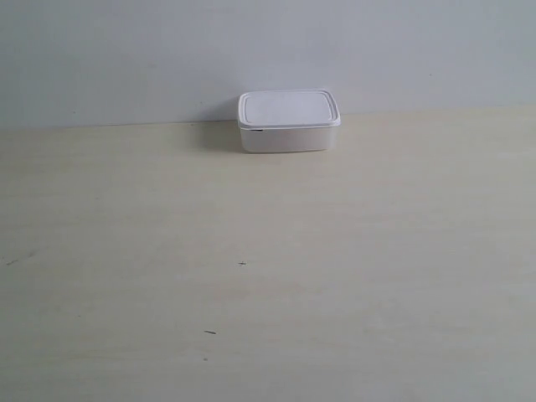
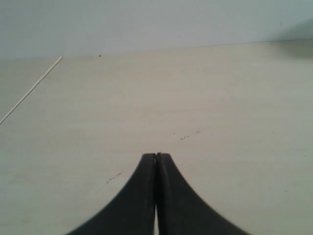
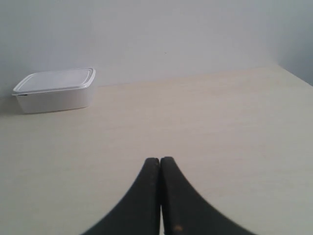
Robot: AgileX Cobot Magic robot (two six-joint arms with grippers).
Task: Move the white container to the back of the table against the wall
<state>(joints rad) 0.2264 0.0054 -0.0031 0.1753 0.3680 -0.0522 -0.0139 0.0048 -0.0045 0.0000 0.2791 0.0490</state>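
The white container (image 1: 288,122) stands with its lid on at the back of the table (image 1: 268,276), right by the wall (image 1: 268,50). No arm shows in the exterior view. In the right wrist view the white container (image 3: 55,90) sits far off by the wall, well apart from my right gripper (image 3: 160,160), which is shut with nothing in it. My left gripper (image 2: 156,155) is shut too, empty, over bare table (image 2: 195,98); the container is out of that view.
A few tiny dark specks (image 1: 242,264) mark the tabletop. A thin light line on the tabletop shows in the left wrist view. A wall corner (image 3: 293,58) stands at the table's far side in the right wrist view.
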